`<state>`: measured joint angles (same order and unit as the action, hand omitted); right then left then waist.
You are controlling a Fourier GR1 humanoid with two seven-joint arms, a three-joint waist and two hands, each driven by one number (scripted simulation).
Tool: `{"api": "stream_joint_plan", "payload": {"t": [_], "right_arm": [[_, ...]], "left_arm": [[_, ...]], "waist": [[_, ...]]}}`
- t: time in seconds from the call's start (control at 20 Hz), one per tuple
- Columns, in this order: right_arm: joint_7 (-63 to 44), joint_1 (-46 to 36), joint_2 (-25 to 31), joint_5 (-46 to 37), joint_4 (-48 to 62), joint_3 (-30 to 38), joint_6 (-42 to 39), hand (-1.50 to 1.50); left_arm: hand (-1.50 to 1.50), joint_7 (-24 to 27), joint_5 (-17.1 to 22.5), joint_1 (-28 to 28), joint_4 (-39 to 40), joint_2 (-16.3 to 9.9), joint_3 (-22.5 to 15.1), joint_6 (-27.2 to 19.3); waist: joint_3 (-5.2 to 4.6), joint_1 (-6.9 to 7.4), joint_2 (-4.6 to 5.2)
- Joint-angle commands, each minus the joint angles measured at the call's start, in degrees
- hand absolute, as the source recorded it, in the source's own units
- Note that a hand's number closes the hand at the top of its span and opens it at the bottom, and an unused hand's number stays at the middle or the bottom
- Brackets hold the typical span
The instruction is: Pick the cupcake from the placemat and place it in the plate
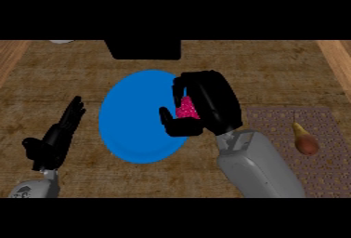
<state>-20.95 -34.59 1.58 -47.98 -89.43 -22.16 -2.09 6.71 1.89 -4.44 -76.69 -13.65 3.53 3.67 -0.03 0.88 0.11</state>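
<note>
My right hand is curled round a cupcake with pink frosting, holding it over the right edge of the blue plate. Only the pink top shows between the fingers and thumb; the rest is hidden. The plate lies on the wooden counter at the centre. The brown woven placemat lies to the right, beside my right forearm. My left hand rests open at the lower left, fingers straight and pointing up, apart from the plate.
A brown pear lies on the placemat. A black box-like object stands at the back centre, and a pale rim shows at the top left. Lighter wood strips border the counter left and right.
</note>
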Motion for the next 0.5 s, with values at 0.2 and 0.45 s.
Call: {"api": "stream_joint_plan", "payload": {"t": [0.2, 0.45], "right_arm": [[-3.42, -10.17, -1.55, 6.50, 19.40, -10.74, 15.24, 1.50], [-9.40, -16.04, -1.57, 17.13, 24.10, -11.83, 27.48, 1.50]], "left_arm": [[0.00, -1.20, -2.39, -1.30, 0.62, 1.61, -0.70, -1.72], [0.00, 1.09, -3.18, 0.53, -0.68, 3.51, -3.20, -1.16]], "waist": [[0.02, 0.14, 0.02], [0.01, 2.34, 0.38]]}}
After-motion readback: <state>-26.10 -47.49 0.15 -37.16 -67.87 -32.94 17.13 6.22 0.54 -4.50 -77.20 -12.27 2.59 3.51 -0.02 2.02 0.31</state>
